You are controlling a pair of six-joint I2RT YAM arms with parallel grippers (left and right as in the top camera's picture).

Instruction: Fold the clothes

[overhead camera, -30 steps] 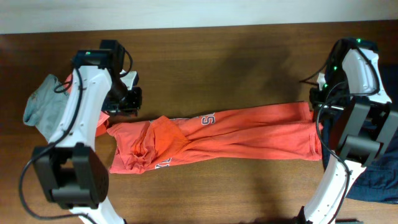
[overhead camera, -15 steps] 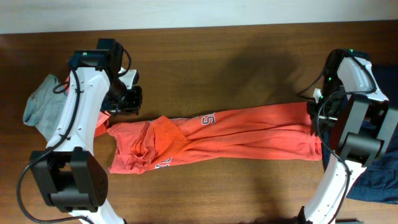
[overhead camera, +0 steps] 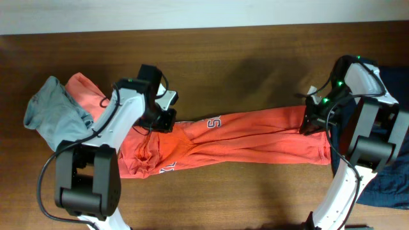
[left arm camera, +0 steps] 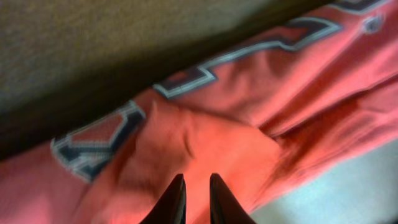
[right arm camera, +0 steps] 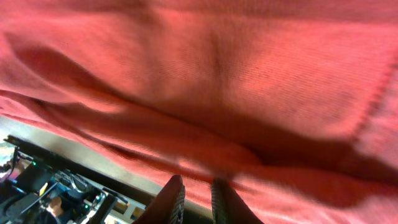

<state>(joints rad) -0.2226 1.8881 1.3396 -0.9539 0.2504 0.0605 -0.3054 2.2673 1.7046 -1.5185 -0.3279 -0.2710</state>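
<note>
The coral-red T-shirt (overhead camera: 255,137) lies stretched left to right across the wooden table (overhead camera: 223,70), its white block lettering showing near the middle. My left gripper (overhead camera: 164,119) is over the bunched left part of the shirt. In the left wrist view its jaws (left arm camera: 198,180) are almost together with shirt fabric (left arm camera: 217,137) at the tips. My right gripper (overhead camera: 309,121) is at the shirt's right end. In the right wrist view (right arm camera: 198,183) it is slightly open, with red fabric (right arm camera: 217,74) filling the frame.
A grey-teal garment (overhead camera: 51,112) lies heaped at the left edge, with a plain orange piece (overhead camera: 83,89) beside it. A navy piece (overhead camera: 390,182) lies at the right edge under the right arm. A white wall strip runs along the table's far edge.
My left gripper has moved right, from the shirt's upper left corner to over its bunched part, uncovering the orange piece. My right gripper has shifted slightly left at the shirt's right end.
</note>
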